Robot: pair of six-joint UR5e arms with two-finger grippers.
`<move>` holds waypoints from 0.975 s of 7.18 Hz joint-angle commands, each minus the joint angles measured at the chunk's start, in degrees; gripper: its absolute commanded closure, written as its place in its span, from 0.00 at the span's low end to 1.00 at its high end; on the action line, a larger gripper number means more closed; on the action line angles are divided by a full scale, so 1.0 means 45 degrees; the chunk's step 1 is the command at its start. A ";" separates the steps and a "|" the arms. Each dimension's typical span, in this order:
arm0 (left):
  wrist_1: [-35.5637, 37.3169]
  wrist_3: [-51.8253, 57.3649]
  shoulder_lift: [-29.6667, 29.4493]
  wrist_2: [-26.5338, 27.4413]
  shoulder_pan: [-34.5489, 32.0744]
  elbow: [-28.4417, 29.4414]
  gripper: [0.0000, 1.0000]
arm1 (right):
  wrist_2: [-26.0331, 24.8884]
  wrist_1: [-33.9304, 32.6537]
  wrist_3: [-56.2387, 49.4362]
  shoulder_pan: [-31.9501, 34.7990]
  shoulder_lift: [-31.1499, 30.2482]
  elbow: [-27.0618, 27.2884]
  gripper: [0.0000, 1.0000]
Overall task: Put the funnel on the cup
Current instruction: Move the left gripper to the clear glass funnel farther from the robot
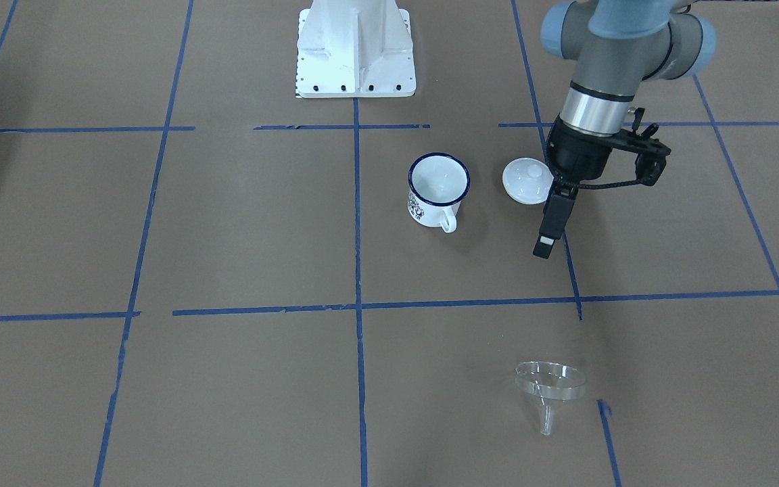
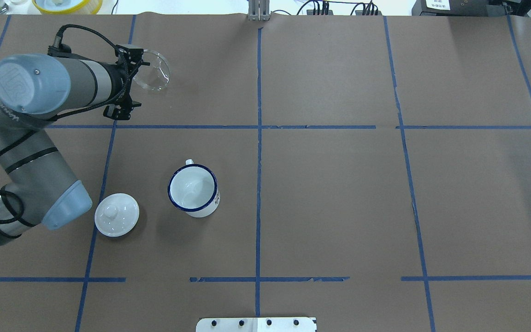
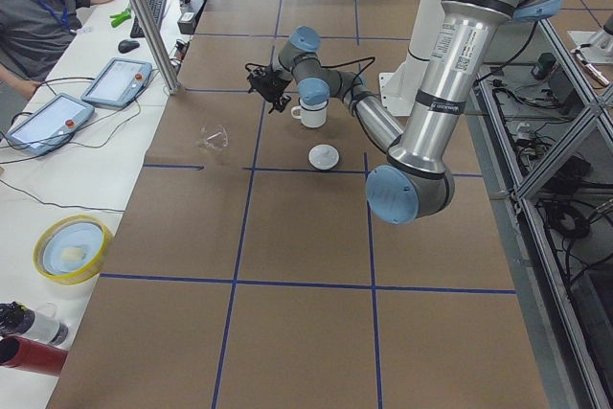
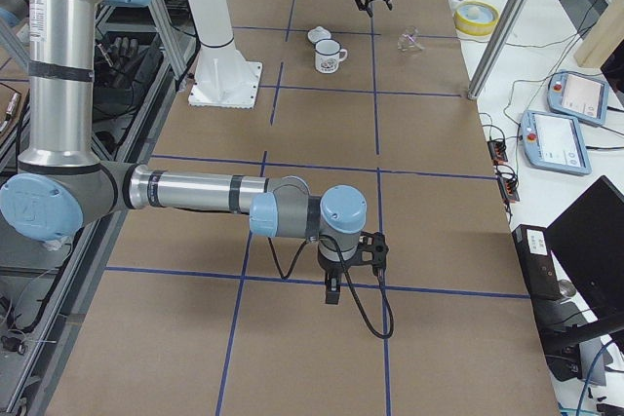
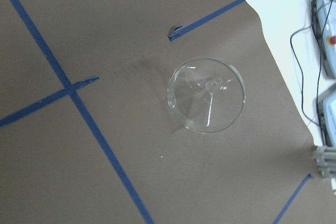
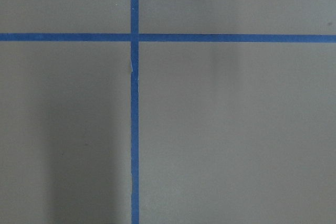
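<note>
The clear funnel (image 1: 550, 385) lies on its side on the paper, near the table's far edge on my left side. It shows in the overhead view (image 2: 154, 73) and fills the middle of the left wrist view (image 5: 206, 94). The white cup with a dark blue rim (image 1: 438, 189) stands upright and empty near the table's middle (image 2: 193, 190). My left gripper (image 1: 546, 245) hangs open and empty above the paper, between the cup and the funnel and touching neither. My right gripper (image 4: 332, 291) hovers low over bare paper far from both; it is open and empty.
A round white lid with a knob (image 1: 528, 180) lies on the paper near the cup, also seen overhead (image 2: 117, 215). The robot's white base (image 1: 356, 51) stands behind the cup. A yellow bowl (image 3: 72, 248) and tablets (image 3: 117, 81) sit off the paper.
</note>
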 commanded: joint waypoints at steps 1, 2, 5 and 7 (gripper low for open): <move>-0.3279 -0.1390 -0.0568 0.1107 -0.0013 0.2903 0.00 | 0.0000 -0.0001 0.0000 0.0000 0.0000 0.0000 0.00; -0.3446 -0.1413 -0.0764 0.1501 -0.0090 0.3593 0.00 | 0.0000 -0.0001 0.0000 0.0000 0.0000 0.0000 0.00; -0.4318 -0.1491 -0.2070 0.1524 -0.0792 0.6264 0.00 | 0.0000 -0.0001 0.0000 0.0000 0.0000 0.0000 0.00; -0.5068 -0.1491 -0.2308 0.1524 -0.0813 0.7132 0.00 | 0.0000 -0.0001 0.0000 0.0000 0.0000 0.0000 0.00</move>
